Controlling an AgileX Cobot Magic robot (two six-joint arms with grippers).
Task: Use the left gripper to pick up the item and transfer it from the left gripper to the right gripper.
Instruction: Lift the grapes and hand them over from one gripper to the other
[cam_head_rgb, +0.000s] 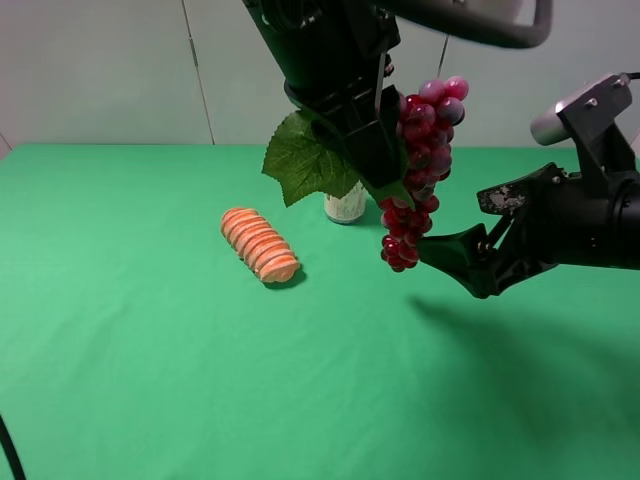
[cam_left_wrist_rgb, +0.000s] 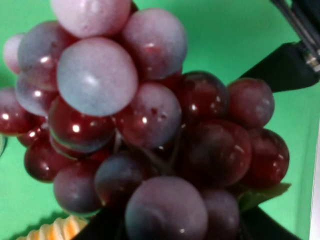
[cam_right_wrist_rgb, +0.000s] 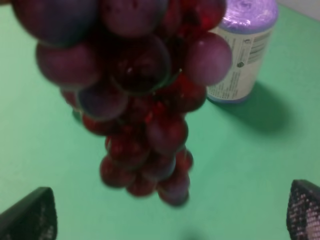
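The item, a bunch of dark red and purple grapes (cam_head_rgb: 420, 165) with a broad green leaf (cam_head_rgb: 305, 160), hangs in the air above the green table. My left gripper (cam_head_rgb: 385, 165) is shut on its upper part. The grapes fill the left wrist view (cam_left_wrist_rgb: 150, 125), with the black jaws just showing at the edge. My right gripper (cam_head_rgb: 460, 225) is open beside the bunch's lower end, level with it, one finger reaching in beside the lower grapes. In the right wrist view the bunch (cam_right_wrist_rgb: 140, 100) hangs ahead of the open gripper (cam_right_wrist_rgb: 167, 215), not between the fingers.
A ribbed orange roll (cam_head_rgb: 260, 243) lies on the green table (cam_head_rgb: 150, 350) left of the middle. A purple-topped can (cam_head_rgb: 345, 205) stands behind the grapes and also shows in the right wrist view (cam_right_wrist_rgb: 245, 50). A pale wall runs along the back.
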